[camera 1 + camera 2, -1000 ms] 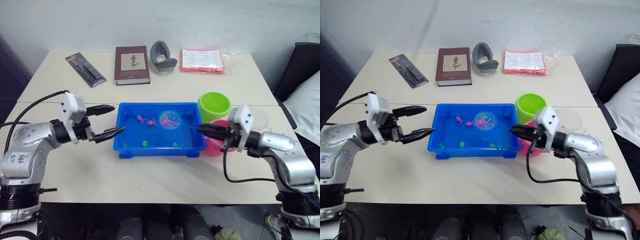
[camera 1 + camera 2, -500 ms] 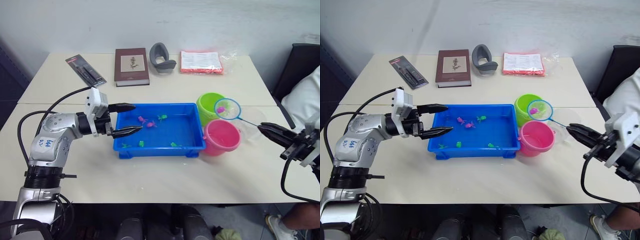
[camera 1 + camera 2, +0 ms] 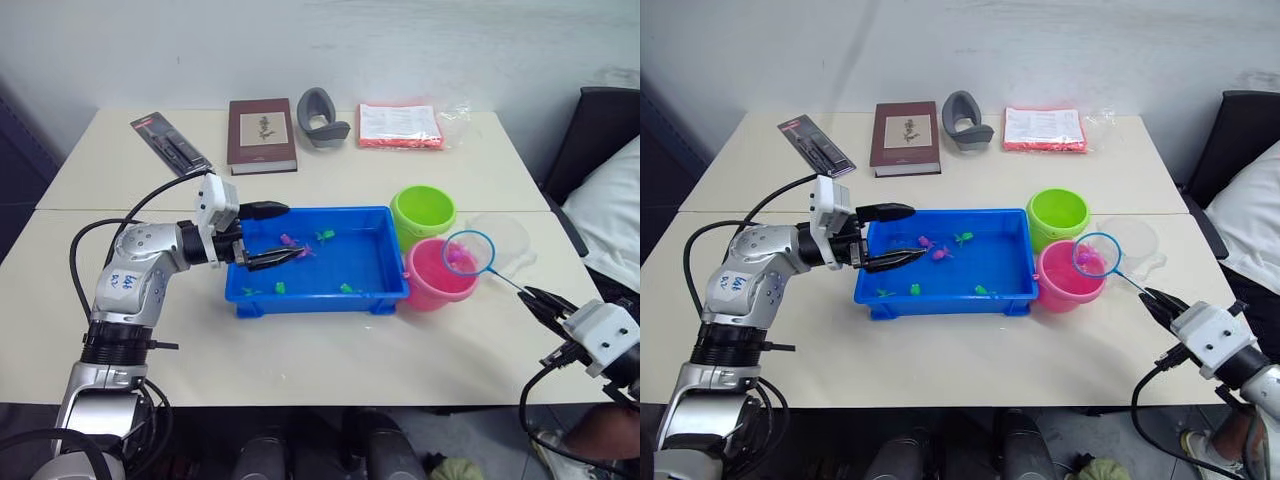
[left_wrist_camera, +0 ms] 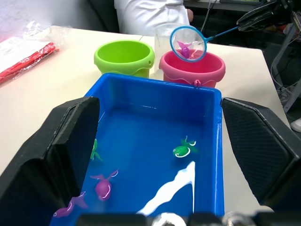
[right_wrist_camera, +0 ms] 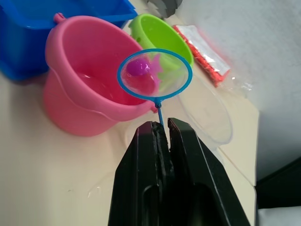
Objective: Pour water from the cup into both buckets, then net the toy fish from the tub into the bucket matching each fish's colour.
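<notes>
The blue tub (image 3: 320, 298) sits mid-table with several tiny pink fish (image 3: 290, 241) and green fish (image 3: 325, 236) in it. My left gripper (image 3: 294, 232) is open, fingers wide apart over the tub's left end, holding nothing. To the tub's right stand the lime green bucket (image 3: 425, 212) and the pink bucket (image 3: 433, 287). My right gripper (image 3: 530, 298) is shut on the net's thin handle. The blue-rimmed net (image 5: 154, 73) hovers over the pink bucket's right rim with a pink fish (image 5: 139, 67) in its mesh. The clear cup (image 3: 506, 240) stands behind the net.
Along the table's far side lie a black packet (image 3: 170, 140), a brown book (image 3: 262, 134), a grey curved object (image 3: 322, 117) and a red-edged plastic packet (image 3: 400, 124). A person in white (image 3: 610, 210) sits by a black chair at the right edge.
The net with the pink fish has come down and to the right, from beside the green bucket to over the pink bucket. My left gripper has moved right, further over the tub.
</notes>
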